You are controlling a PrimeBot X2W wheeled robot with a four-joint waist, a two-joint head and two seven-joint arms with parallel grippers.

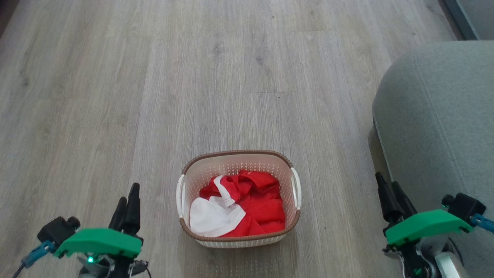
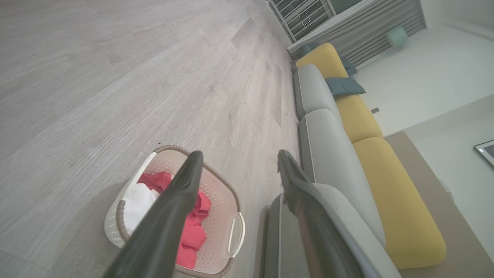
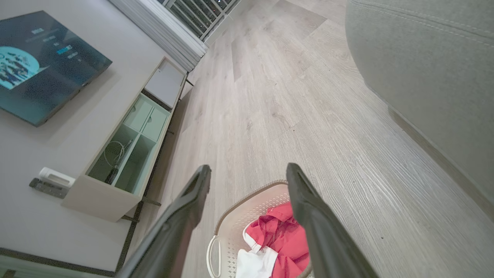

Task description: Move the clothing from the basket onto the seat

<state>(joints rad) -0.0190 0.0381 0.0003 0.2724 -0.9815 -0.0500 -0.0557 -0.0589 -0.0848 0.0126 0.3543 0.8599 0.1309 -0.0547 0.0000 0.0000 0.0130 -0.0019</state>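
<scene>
The cream basket point(image 1: 293, 170) with a brown rim stands on the wood floor at bottom centre, and the red and white clothing point(image 1: 251, 208) lies crumpled inside it. The grey seat point(image 1: 440, 116) rises at the right. My left gripper point(image 1: 128, 199) hangs open to the left of the basket, apart from it. My right gripper point(image 1: 388, 185) hangs open at the lower right, in front of the seat. In the left wrist view the open left gripper point(image 2: 238, 158) frames the basket point(image 2: 227, 216), clothing point(image 2: 195, 235) and seat point(image 2: 328, 154). In the right wrist view the open right gripper point(image 3: 247, 170) looks over basket point(image 3: 247, 216) and clothing point(image 3: 281, 235).
Grey wood floor point(image 1: 193, 77) stretches ahead and to the left. Along the sofa run yellow back cushions point(image 2: 386, 193) and a dark blue pillow point(image 2: 343, 85). A low white cabinet point(image 3: 127, 146) with a screen point(image 3: 38, 61) above it stands across the room.
</scene>
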